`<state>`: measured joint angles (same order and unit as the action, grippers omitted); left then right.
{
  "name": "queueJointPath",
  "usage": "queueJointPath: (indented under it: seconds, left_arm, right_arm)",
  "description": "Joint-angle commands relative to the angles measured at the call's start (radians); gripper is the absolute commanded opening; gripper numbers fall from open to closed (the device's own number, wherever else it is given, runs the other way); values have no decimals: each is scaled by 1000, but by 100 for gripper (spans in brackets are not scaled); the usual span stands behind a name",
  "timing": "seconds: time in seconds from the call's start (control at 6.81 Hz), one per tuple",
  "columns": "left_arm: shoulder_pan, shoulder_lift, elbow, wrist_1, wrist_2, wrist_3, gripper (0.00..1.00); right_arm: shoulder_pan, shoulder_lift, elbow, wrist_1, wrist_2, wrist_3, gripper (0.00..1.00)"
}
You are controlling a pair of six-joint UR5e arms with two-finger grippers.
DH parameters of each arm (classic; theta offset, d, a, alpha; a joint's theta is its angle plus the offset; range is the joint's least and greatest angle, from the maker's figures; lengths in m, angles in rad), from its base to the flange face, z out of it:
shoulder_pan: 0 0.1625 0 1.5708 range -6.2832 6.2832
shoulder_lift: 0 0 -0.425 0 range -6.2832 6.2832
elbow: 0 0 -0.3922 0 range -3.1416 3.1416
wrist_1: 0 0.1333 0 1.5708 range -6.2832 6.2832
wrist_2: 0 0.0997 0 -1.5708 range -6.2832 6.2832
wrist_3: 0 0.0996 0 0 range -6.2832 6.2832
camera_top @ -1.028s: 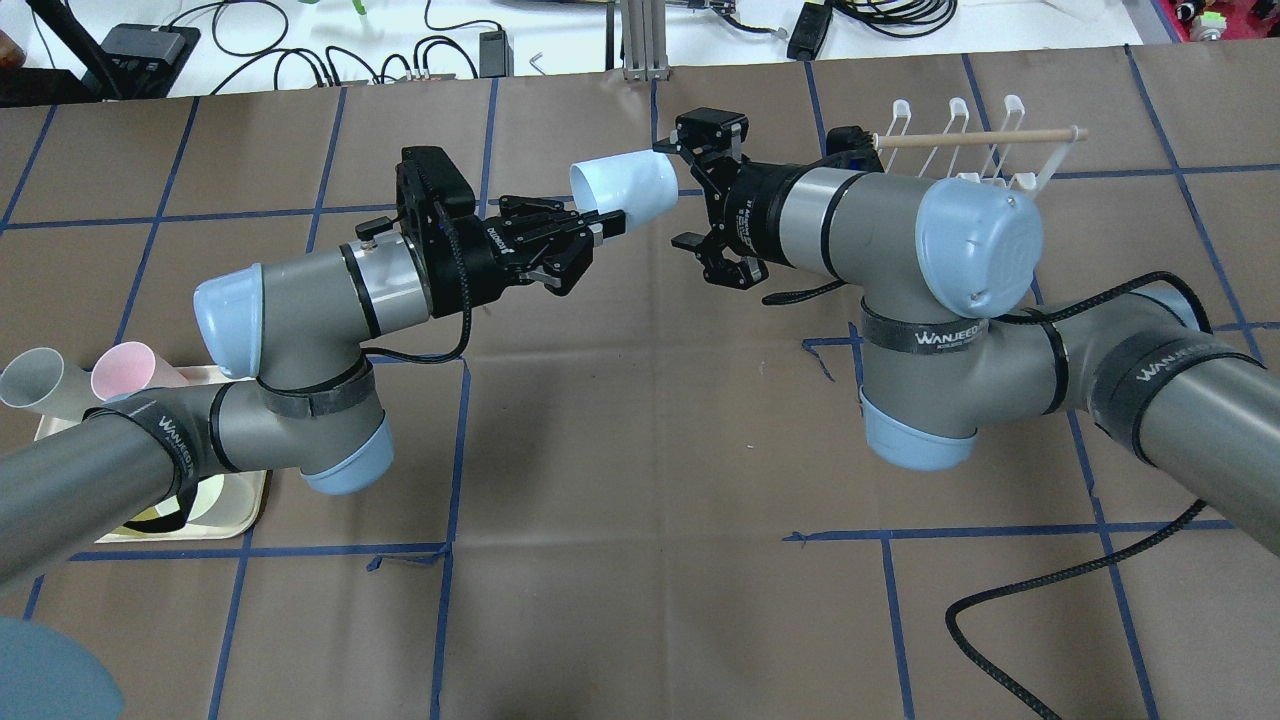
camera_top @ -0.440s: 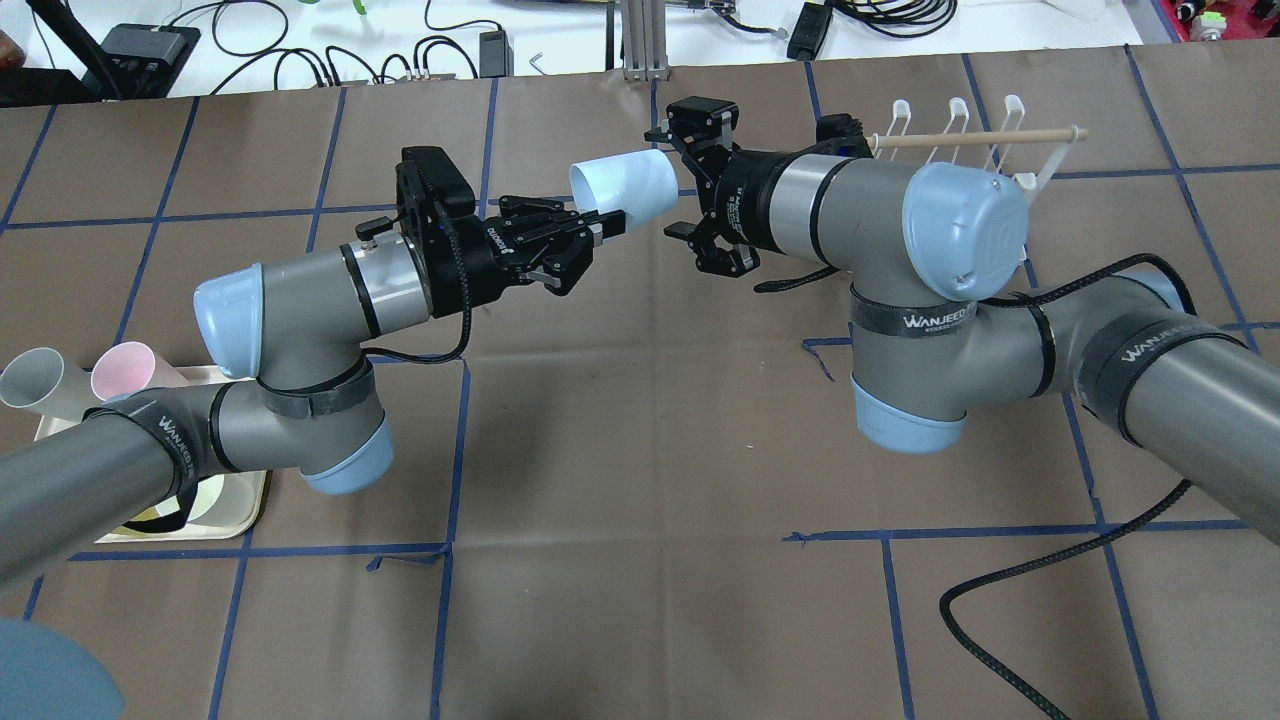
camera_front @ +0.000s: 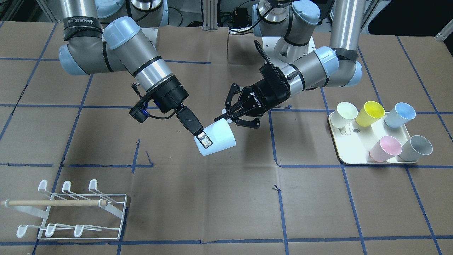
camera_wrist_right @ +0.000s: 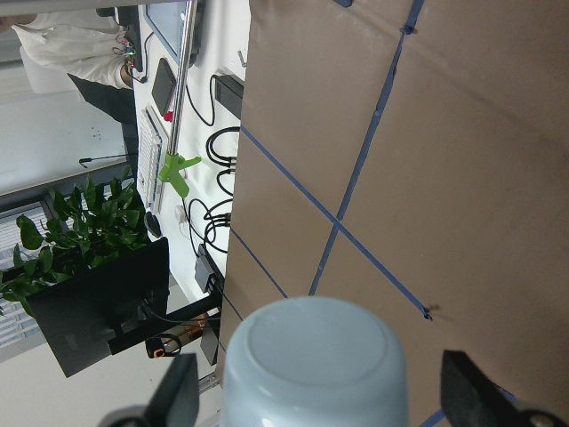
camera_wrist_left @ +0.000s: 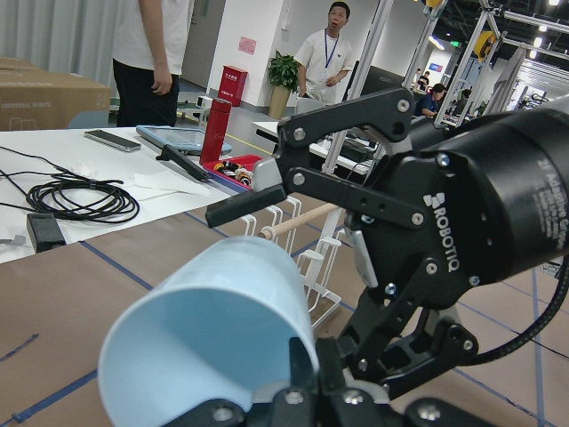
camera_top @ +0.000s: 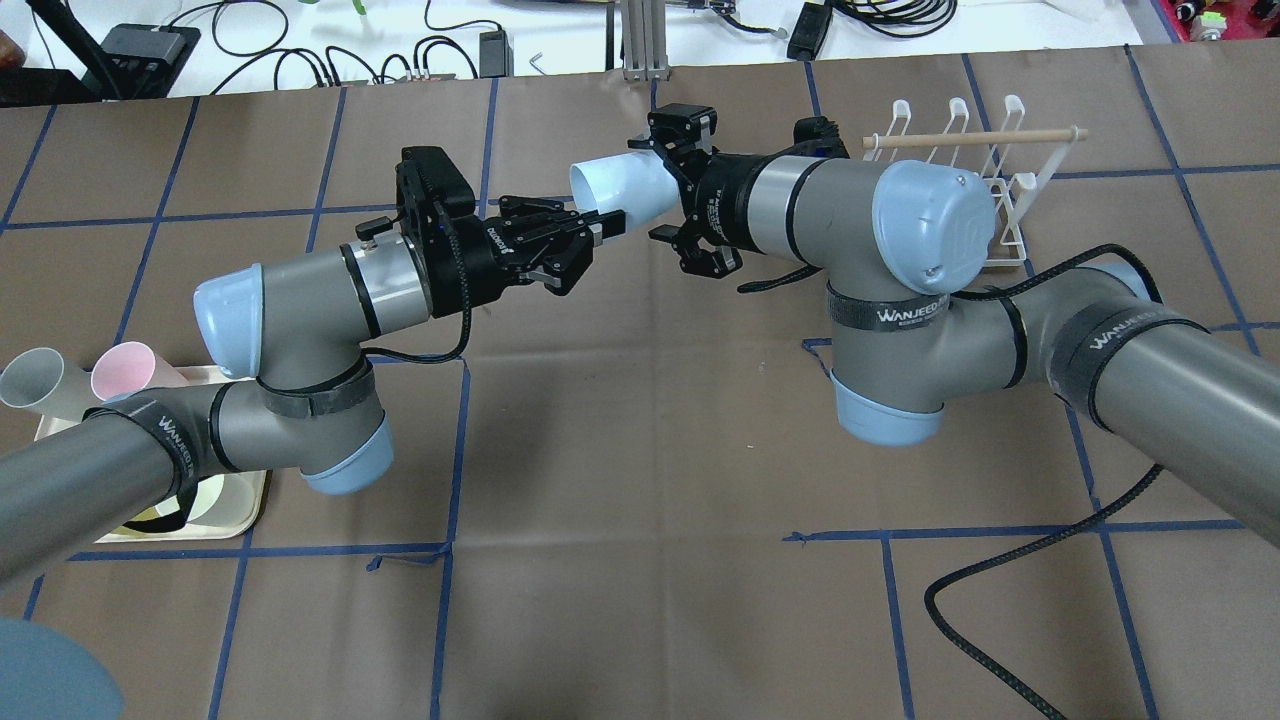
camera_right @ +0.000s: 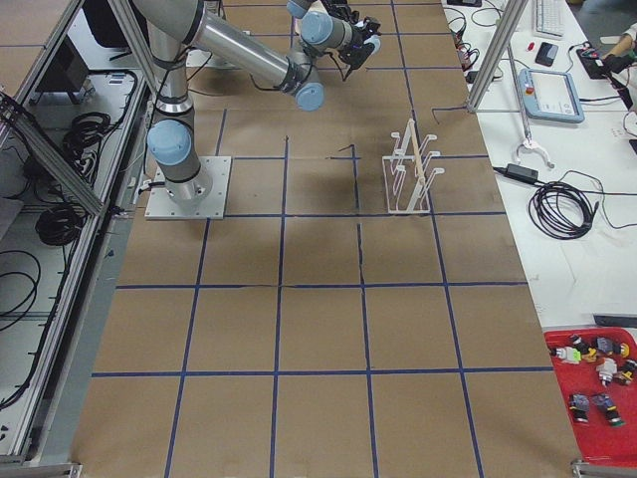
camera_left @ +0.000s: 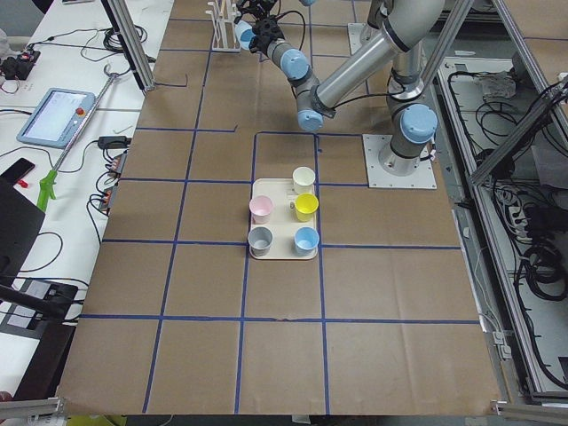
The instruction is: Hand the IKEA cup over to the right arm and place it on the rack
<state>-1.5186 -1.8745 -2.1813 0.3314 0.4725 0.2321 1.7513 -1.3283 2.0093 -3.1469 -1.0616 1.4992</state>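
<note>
Item, nearest the robot's base: cream tray point(camera_front: 355, 151), sitting off to the robot's left and carrying five spare cups point(camera_front: 385, 148). None of these is being touched.

Item: left gripper point(camera_top: 605, 225), pinching the rim of the pale blue cup point(camera_top: 620, 183). It is holding the cup on its side in the air, base pointing at the other gripper.

Item: right gripper point(camera_top: 655, 188), jaws standing wide. You are seeing the one change here. A second ago it was hanging just off the cup's base, and now its fingers are straddling that base, one on each side, not yet pressing in. The right wrist view is showing the base centred between them.

Reading for you: the hand-over is entering its closing step. The right jaws need to be clamping before the left ones are letting go, or the cup is likely dropping.

Item, farthest: white wire rack point(camera_front: 56, 203) with the wooden handle, standing well apart from the cup.
</note>
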Motion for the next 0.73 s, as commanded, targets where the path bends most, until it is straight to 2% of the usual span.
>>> queueJointPath:
  seconds: [0.0, 0.15, 0.29, 0.59]
  left_arm:
    - [0, 0, 0, 0, 0, -1, 0]
    - [0, 0, 0, 0, 0, -2, 0]
    - [0, 0, 0, 2, 0, -8, 0]
    - [0, 0, 0, 2, 0, -10, 0]
  right_arm:
    - [17, 3, -12, 2, -11, 16, 93]
    - [17, 3, -12, 4, -9, 16, 93]
    - [17, 4, -10, 4, -9, 15, 89]
    - [17, 4, -10, 5, -6, 12, 59]
